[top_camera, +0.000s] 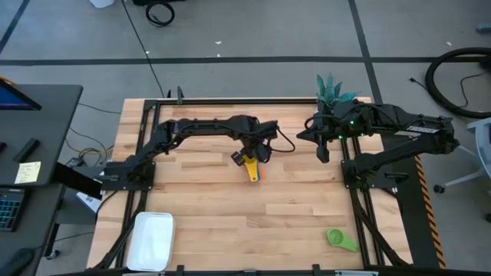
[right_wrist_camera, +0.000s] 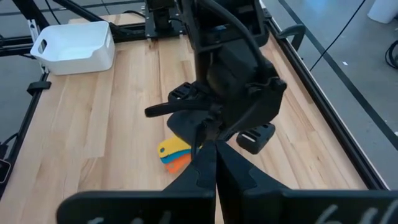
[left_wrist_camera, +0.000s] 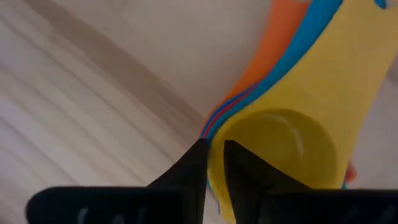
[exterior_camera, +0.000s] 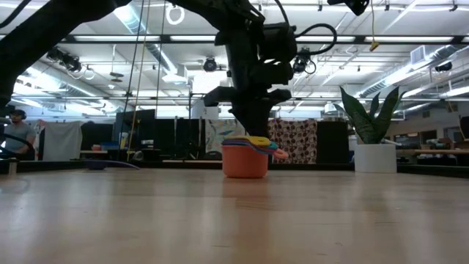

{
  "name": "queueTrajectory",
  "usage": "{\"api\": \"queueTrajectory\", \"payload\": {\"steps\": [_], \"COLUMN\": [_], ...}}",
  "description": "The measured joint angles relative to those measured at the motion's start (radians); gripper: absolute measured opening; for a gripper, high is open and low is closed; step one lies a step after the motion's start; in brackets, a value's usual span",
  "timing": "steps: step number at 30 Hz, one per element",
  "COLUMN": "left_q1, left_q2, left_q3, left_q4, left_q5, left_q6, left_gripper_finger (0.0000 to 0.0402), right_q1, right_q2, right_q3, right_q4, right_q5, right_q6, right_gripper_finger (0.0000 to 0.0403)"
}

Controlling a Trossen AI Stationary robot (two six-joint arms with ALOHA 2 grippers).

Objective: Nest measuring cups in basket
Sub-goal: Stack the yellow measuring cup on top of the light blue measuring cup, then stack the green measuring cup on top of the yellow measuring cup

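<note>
My left gripper (top_camera: pixel 254 156) sits right on the nested stack of measuring cups (top_camera: pixel 252 169) at table centre. In the left wrist view its fingers (left_wrist_camera: pixel 198 163) straddle the rim of the yellow cup (left_wrist_camera: pixel 283 140), 1 inside, 1 outside, with a narrow gap; they look loosened on the rim, but I cannot tell if they grip or have let go. The stack's handles fan out from under the gripper toward the front edge of the table, yellow over blue over orange.

The basket (top_camera: pixel 151 239) sits at the front left corner, well apart from the stack and on the left arm's side, so I judge the carry belongs to the left arm.

1 green cup (top_camera: pixel 340 239) lies alone, front right, nearer the right arm. The right gripper (top_camera: pixel 323 150) hangs clenched and empty by the potted plant (top_camera: pixel 331 92).

Hidden: the left arm covers the cup bowls from above, so I cannot count the stack; red and dark blue unconfirmed.
</note>
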Motion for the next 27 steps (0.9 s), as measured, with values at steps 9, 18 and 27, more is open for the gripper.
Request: {"api": "queueTrajectory", "payload": {"steps": [9,18,27], "left_q1": [-0.035,-0.032,-0.034], "left_q2": [-0.006,-0.007,-0.12], "left_q3": [0.003,0.237,0.354], "left_q4": [-0.01,-0.155,-0.153], "left_q5": [-0.249,-0.288,-0.269], "left_q6": [-0.025,-0.2,-0.401], "left_gripper_finger": [0.0064,0.0065,0.0066], "right_q1": [0.0,0.002,0.066], "right_q2": [0.0,-0.012,-0.066], "right_q3": [0.0,0.0,0.021], "right_q4": [0.0,-0.027,-0.189], "right_q5": [0.0,-0.012,-0.026], "right_q6": [0.0,-0.008,0.027], "right_gripper_finger": [0.0004,0.0004,0.0003]}}
